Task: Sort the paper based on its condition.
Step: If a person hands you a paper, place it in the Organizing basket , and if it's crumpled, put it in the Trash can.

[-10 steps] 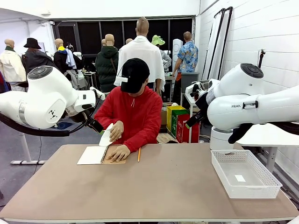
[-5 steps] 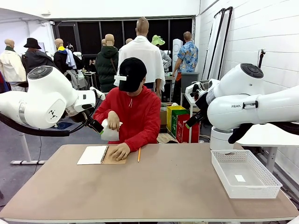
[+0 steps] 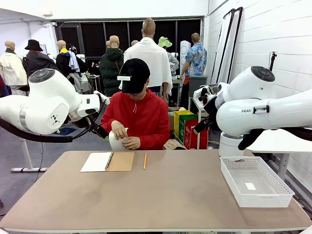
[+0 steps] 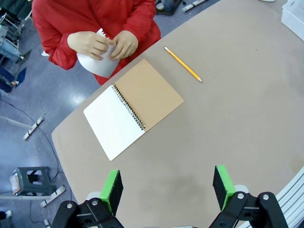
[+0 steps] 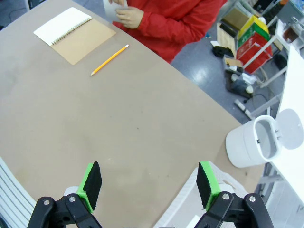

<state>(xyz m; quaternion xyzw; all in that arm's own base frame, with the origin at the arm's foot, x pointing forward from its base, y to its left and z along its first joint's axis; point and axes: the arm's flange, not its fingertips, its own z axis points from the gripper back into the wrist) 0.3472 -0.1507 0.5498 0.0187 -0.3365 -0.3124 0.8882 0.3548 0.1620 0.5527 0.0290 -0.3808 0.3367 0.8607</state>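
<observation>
Lifted off the table's (image 3: 170, 195) notebook (image 3: 107, 162), a hand (image 3: 131, 143) joins the other on the paper (image 3: 114, 142) (both jaws released).

Person's second hand (image 3: 130, 143) off the notebook (image 3: 107, 161), now on the paper (image 3: 114, 142)

Matt beige tabletop (image 3: 170, 200), brown kraft-card notebook cover (image 4: 148, 92), white plastic mesh basket (image 3: 263, 200), thin white paper (image 4: 92, 66).

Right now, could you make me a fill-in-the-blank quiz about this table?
The person grips the thin white paper sheet with ____ hands.
The brown-covered spiral-bound notebook lies ____, a yellow pencil beside it.
The white rectangular mesh basket sits on the robot's ____ side.
Missing words: both, open, right.
</observation>
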